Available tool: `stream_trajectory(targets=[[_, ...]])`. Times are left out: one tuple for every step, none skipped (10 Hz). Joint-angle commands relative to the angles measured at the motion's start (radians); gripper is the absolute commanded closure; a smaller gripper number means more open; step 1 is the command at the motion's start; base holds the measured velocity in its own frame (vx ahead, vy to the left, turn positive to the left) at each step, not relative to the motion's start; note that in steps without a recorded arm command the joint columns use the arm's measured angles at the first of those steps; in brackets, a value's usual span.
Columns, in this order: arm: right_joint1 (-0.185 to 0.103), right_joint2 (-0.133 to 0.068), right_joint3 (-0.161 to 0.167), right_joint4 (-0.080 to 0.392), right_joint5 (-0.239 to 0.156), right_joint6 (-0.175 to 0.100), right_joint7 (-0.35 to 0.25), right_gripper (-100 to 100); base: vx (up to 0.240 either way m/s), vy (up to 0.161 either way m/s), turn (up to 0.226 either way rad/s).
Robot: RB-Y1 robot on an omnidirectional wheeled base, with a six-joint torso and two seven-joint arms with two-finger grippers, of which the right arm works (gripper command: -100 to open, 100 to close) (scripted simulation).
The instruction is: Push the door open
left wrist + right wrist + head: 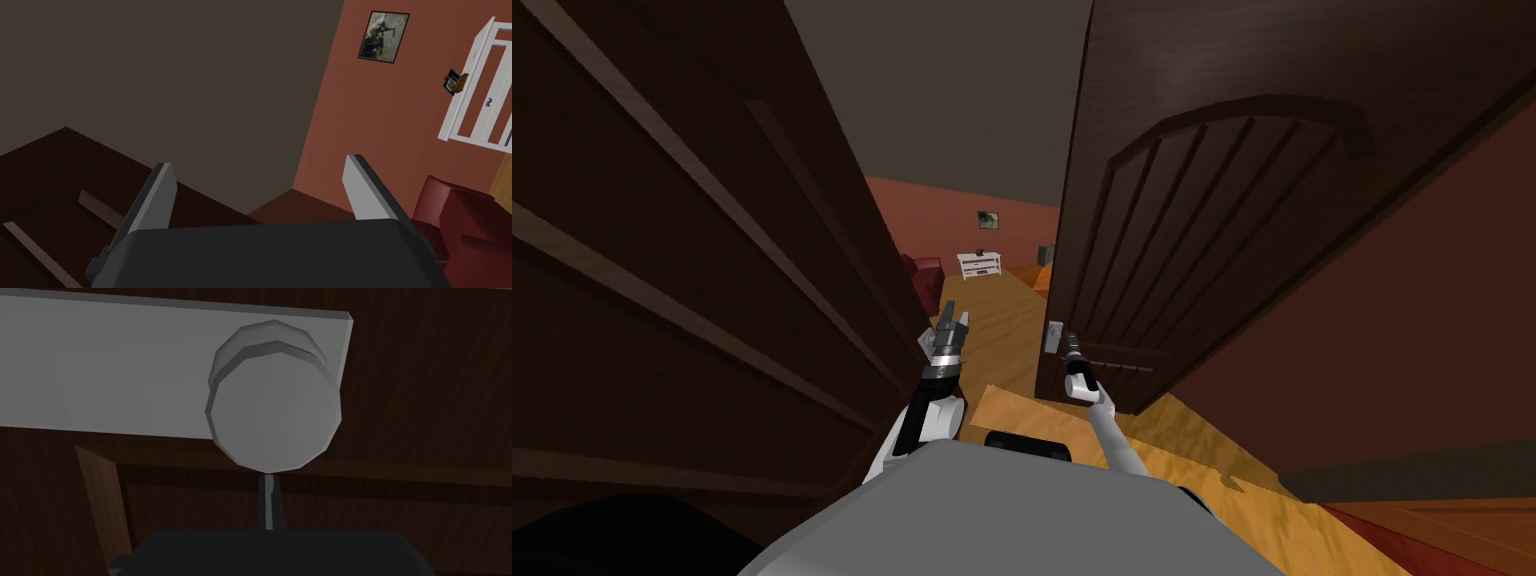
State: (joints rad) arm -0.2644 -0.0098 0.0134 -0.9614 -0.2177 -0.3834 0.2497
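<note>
A dark brown panelled door (1212,230) stands partly open on my right, with a gap beside it onto a room with a wood floor. Its grey knob (274,415) sits on a grey plate (115,368) near the door's edge. My right gripper (1071,345) is up against the door right beside the knob (1053,337); in the right wrist view its fingers (269,500) are pressed together, shut, with their tips just below the knob. My left gripper (950,322) is raised in the doorway gap, its fingers (152,200) wide apart and empty.
A second dark brown panelled surface (682,260) rises close on my left. Beyond the gap are a red armchair (462,225), a white shelf (979,264) against a reddish wall and a framed picture (383,36). Orange wood floor (1007,330) runs through the opening.
</note>
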Motion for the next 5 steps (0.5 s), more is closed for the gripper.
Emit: stream_trajectory(targets=[[-0.005, -0.009, 0.003, 0.006, -0.039, -0.008, 0.032, 100, 0.102, -0.05, -0.109], [-0.009, -0.013, 0.012, 0.013, -0.059, -0.014, 0.045, -100, 0.001, -0.034, -0.022], [-0.012, -0.015, 0.017, 0.016, -0.073, -0.016, 0.056, -100, -0.081, -0.017, 0.016], [-0.018, -0.018, 0.027, 0.023, -0.108, -0.022, 0.082, -100, -0.138, -0.009, 0.005], [-0.021, -0.018, 0.032, 0.027, -0.127, -0.025, 0.097, -100, -0.149, 0.016, 0.0]])
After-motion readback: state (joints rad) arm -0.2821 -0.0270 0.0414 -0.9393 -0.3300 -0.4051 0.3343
